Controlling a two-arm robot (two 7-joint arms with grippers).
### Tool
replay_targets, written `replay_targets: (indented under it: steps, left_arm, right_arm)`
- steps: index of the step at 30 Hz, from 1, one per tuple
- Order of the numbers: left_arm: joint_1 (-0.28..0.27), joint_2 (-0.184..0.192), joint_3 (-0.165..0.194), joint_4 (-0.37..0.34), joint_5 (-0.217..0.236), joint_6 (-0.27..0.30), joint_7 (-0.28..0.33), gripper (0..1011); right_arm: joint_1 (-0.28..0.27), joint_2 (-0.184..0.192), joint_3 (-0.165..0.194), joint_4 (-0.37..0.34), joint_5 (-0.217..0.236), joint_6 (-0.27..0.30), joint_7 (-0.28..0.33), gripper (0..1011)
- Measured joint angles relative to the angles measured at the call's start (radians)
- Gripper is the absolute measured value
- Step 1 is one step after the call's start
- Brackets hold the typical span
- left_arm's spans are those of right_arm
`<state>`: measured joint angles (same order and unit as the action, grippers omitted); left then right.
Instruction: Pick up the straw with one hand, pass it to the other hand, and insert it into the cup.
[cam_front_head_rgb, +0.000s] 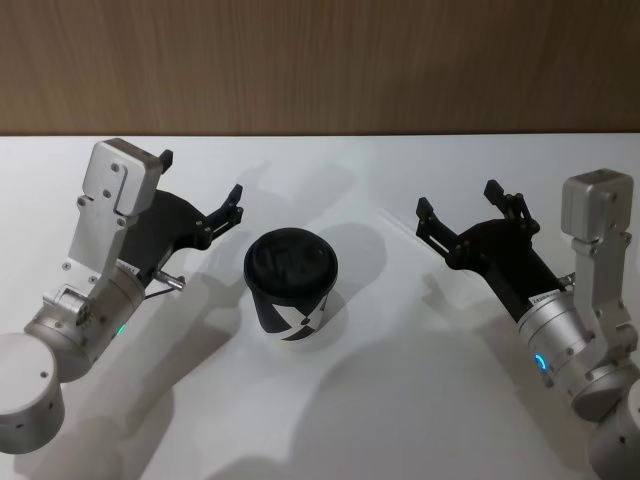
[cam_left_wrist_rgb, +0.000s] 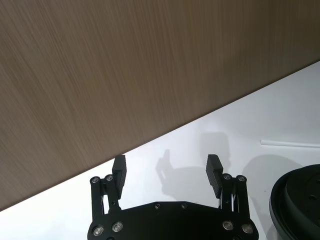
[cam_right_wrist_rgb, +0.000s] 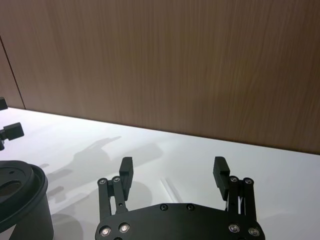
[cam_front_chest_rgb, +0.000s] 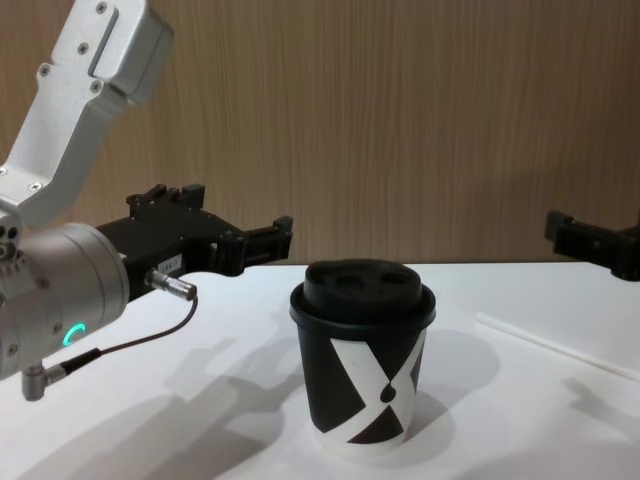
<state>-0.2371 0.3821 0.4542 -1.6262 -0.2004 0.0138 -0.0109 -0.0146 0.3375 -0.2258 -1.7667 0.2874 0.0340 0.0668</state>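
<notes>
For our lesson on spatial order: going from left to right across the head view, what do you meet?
left end effector → cup → right end effector. The straw is omitted, since it overlaps the right end effector there.

I count 1 cup (cam_front_head_rgb: 292, 290) | 1 straw (cam_front_chest_rgb: 560, 348), lying right of the cup | 2 end effectors: left end effector (cam_front_head_rgb: 200, 178) left of the cup, right end effector (cam_front_head_rgb: 457, 198) right of it | 1 counter (cam_front_head_rgb: 400, 400)
</notes>
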Motion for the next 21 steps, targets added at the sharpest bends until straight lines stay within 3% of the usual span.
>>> replay_targets:
  steps: [21]
  left_arm:
    - [0.0, 0.0, 0.0, 0.0, 0.0, 0.0, 0.0, 1003]
  right_arm:
    - [0.0, 0.001, 0.001, 0.0, 0.0, 0.0, 0.001, 1001]
